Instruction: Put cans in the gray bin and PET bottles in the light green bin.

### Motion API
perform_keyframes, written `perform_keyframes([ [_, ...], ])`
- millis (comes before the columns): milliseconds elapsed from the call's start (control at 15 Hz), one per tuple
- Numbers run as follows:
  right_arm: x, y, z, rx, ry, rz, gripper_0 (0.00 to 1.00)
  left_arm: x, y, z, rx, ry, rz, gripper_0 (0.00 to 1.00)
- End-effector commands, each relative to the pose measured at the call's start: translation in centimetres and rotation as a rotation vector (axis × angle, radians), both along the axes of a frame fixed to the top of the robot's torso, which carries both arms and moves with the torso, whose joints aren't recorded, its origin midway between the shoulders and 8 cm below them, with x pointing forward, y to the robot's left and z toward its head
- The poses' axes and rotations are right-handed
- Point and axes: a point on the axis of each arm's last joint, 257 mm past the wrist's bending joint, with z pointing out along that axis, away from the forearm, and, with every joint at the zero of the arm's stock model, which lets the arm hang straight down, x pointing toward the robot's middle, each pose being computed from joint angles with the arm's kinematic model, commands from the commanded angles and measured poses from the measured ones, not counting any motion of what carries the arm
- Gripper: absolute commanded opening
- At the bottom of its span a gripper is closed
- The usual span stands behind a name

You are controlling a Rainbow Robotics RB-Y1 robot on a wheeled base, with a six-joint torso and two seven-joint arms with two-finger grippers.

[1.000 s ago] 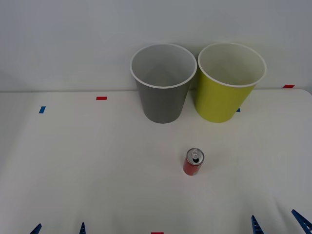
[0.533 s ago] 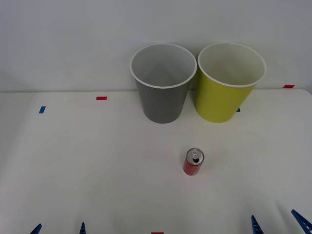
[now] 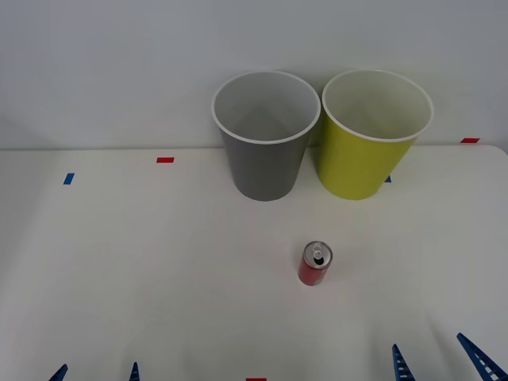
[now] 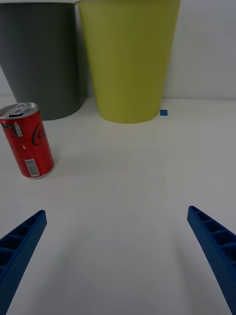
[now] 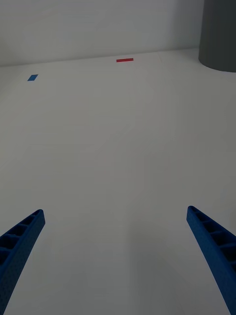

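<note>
The red can (image 3: 315, 263) stands up on the white desk (image 3: 143, 262), out in front of the 2 bins & well apart from them. It's not picked up yet.

What could go wrong: the can is small & light, so if one finger of the right gripper (image 3: 440, 361) bumps it, it may tip & roll off. In the right wrist view the can (image 4: 27, 140) sits off to one side, not between the fingers, so the arm prob. has to line up first. The 2 bins stand side by side, almost touching, so a drop aimed badly could land in the wrong one.

Gray bin (image 3: 266, 135): white inside, nothing in it that I can see. Light green bin (image 3: 375, 132): pale inside, looks empty too.

Right gripper is low near the desk edge, jaws wide open, holding nothing. Left gripper (image 3: 95, 371) waits at the near edge, jaws wide open too, nothing in them.
</note>
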Motion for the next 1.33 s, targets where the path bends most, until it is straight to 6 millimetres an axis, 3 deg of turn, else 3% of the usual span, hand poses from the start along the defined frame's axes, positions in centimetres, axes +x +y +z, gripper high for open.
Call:
perform_keyframes([
  [67,1.0,4.2,0.8,0.062,-0.036,0.071,1.0,0.0,0.0,0.0,0.0,0.0,0.0,1.0],
  [267,3.0,6.4,2.3,0.075,-0.097,0.103,1.0,0.0,0.0,0.0,0.0,0.0,0.0,1.0],
  [1333,12.2,11.2,0.3,0.041,-0.207,0.157,1.0,0.0,0.0,0.0,0.0,0.0,0.0,1.0],
])
